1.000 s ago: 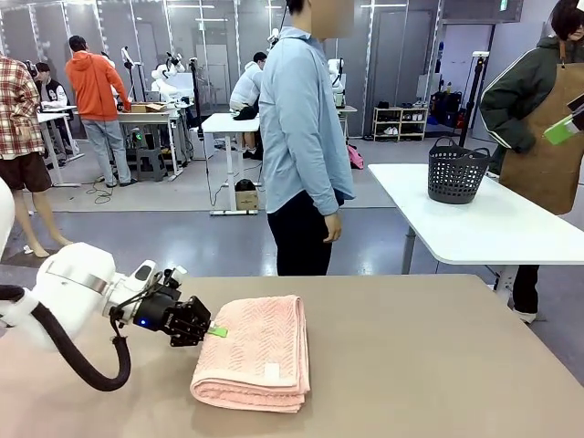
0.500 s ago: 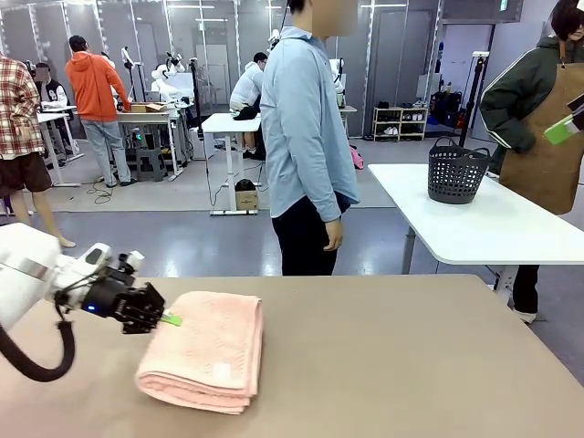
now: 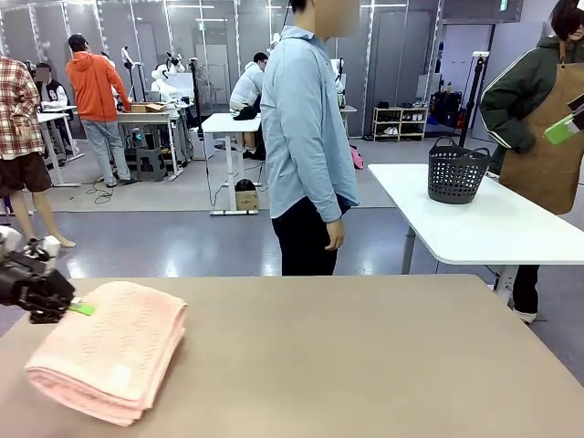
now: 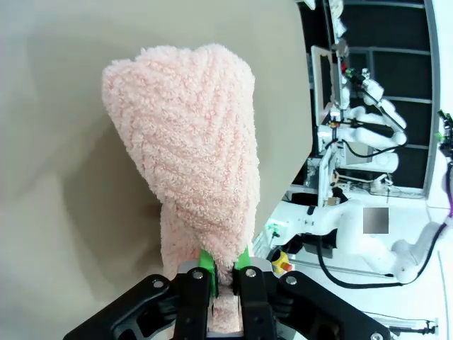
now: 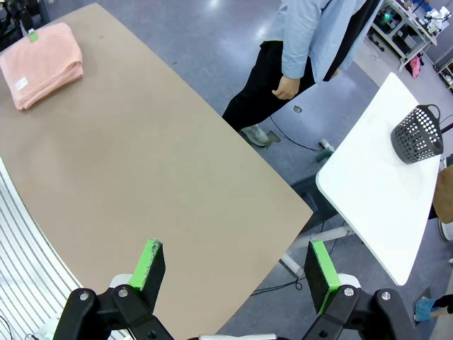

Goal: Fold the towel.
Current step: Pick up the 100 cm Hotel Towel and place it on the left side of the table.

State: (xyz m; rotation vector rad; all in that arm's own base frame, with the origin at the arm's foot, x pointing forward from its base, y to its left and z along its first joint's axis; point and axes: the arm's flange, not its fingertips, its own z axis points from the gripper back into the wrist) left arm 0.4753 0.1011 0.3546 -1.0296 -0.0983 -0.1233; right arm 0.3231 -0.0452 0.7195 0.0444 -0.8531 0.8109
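Note:
The towel (image 3: 109, 349) is folded into a thick pale pink stack with a small white label, lying at the near left of the brown table (image 3: 365, 356). My left gripper (image 3: 75, 308) is at the towel's far left edge, shut on that edge. In the left wrist view the green pads (image 4: 206, 261) pinch the towel (image 4: 191, 149), which stretches away from the fingers. From high above, the right wrist view shows the towel (image 5: 41, 62) at top left, while my right gripper (image 5: 233, 268) stands open with nothing between its fingers.
A person in a light blue shirt (image 3: 303, 137) stands at the table's far edge, arms down. A white table (image 3: 484, 219) at right carries a dark basket (image 3: 456, 170). Another person in a brown apron (image 3: 547, 119) stands at far right.
My left gripper has dragged the folded towel leftward across the table, from near the middle-left to the left edge. The arm has mostly left the picture.

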